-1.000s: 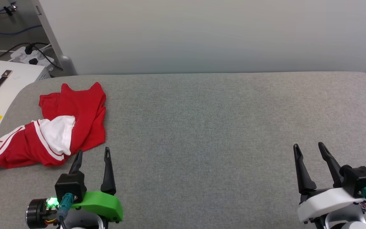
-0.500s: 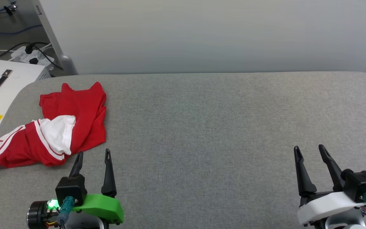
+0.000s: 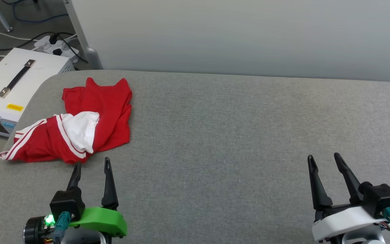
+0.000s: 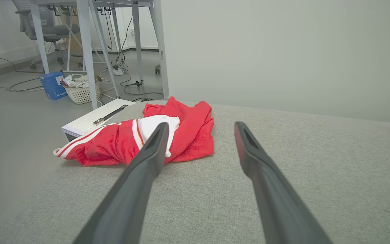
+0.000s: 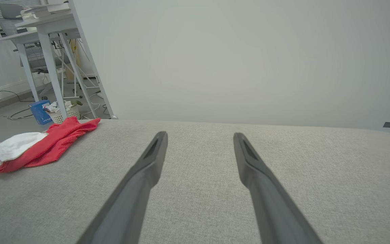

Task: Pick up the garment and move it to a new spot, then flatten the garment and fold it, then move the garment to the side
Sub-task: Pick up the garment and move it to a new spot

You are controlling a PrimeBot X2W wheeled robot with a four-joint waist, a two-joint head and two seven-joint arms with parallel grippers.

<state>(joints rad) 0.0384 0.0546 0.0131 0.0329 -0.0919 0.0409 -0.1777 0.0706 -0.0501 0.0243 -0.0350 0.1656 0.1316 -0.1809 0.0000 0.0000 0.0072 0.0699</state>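
The garment (image 3: 107,115) is seen crumpled on the grey padded surface (image 3: 232,128), just ahead of the left gripper (image 3: 92,162), whose jaws are spread wide and empty. The right gripper (image 3: 323,156) is likewise held agape, well off to the garment's side. Beyond the garment, past the left jaws, a white box (image 3: 15,81) with a black handle and a pale wall panel (image 3: 232,34) are found.
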